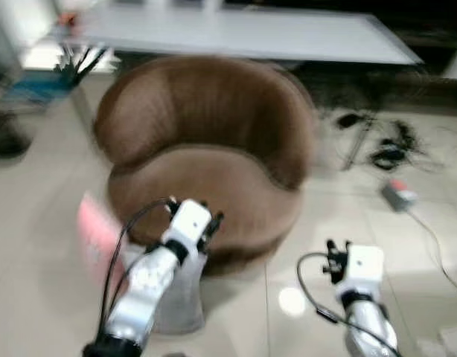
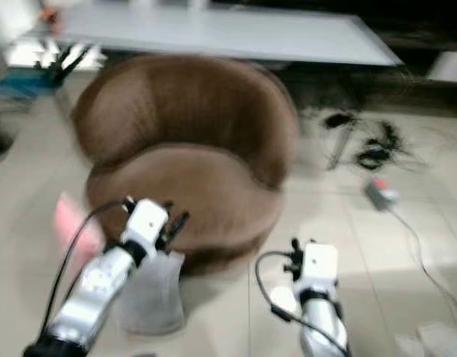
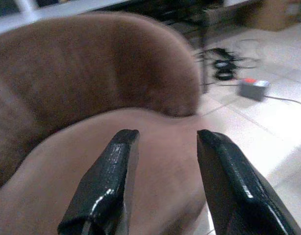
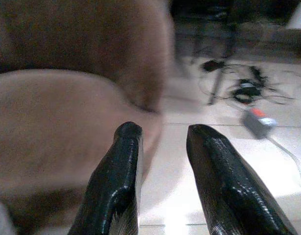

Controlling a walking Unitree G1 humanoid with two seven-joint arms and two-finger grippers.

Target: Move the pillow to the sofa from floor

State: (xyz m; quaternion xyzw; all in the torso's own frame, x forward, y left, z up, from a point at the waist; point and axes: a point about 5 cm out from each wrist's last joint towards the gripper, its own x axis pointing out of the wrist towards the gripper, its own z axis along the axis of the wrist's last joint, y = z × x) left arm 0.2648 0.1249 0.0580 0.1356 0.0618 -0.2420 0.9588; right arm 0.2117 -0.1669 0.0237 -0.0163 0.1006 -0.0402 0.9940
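Round brown fabric tub sofa (image 1: 206, 149) on pale tiles, blurred. Against its front base, on the floor, a grey-and-pink pillow (image 1: 180, 297). Left gripper (image 3: 163, 147) raised before the seat, fingers apart, holding nothing. Right gripper (image 4: 160, 142) beside the sofa's right front, fingers narrowly parted, empty. Behind the sofa, a long white table (image 1: 243, 33).

Motion blur softens both eye views. The pink pillow (image 1: 97, 232) is a smear, partly hidden by the left arm (image 1: 143, 286). The grey thing (image 1: 180, 301) below the sofa (image 1: 206, 160) is the pillow's grey side. The worktop (image 1: 243, 33) runs off the top edge.
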